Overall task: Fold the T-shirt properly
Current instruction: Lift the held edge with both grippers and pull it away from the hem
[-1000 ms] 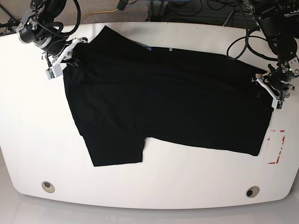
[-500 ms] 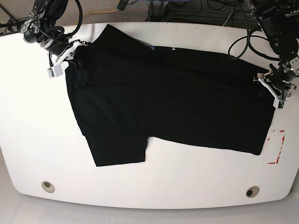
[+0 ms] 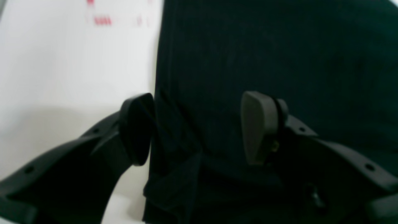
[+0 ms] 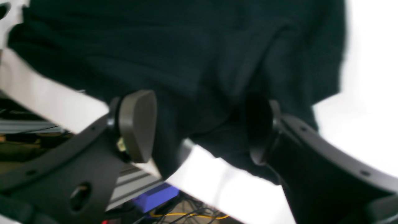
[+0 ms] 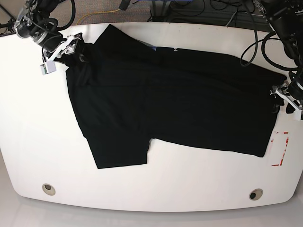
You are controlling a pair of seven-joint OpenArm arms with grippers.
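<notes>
The black T-shirt [image 5: 170, 99] lies spread flat on the white table [image 5: 38, 137], one sleeve toward the front and a small white tag at the back edge. My right gripper [image 5: 64, 51] hovers at the shirt's back left corner. In the right wrist view this gripper [image 4: 199, 127] is open, with loose shirt fabric [image 4: 192, 56] bunched between its wide-apart pads but not pinched. My left gripper [image 5: 285, 99] is at the shirt's right edge. It [image 3: 197, 129] is open and straddles the fabric's edge [image 3: 174, 149], one pad over the table and one over the cloth.
Red tape marks [image 5: 280, 149] sit on the table just right of the shirt's front right corner. Two round holes [image 5: 48, 188] [image 5: 256, 194] lie near the front edge. Cables and gear hang beyond the back edge [image 4: 174, 214].
My right gripper has gone from shut to open, letting go of the shirt's corner, and has stayed about where it was. My left gripper has slid right and slightly forward along the shirt's edge.
</notes>
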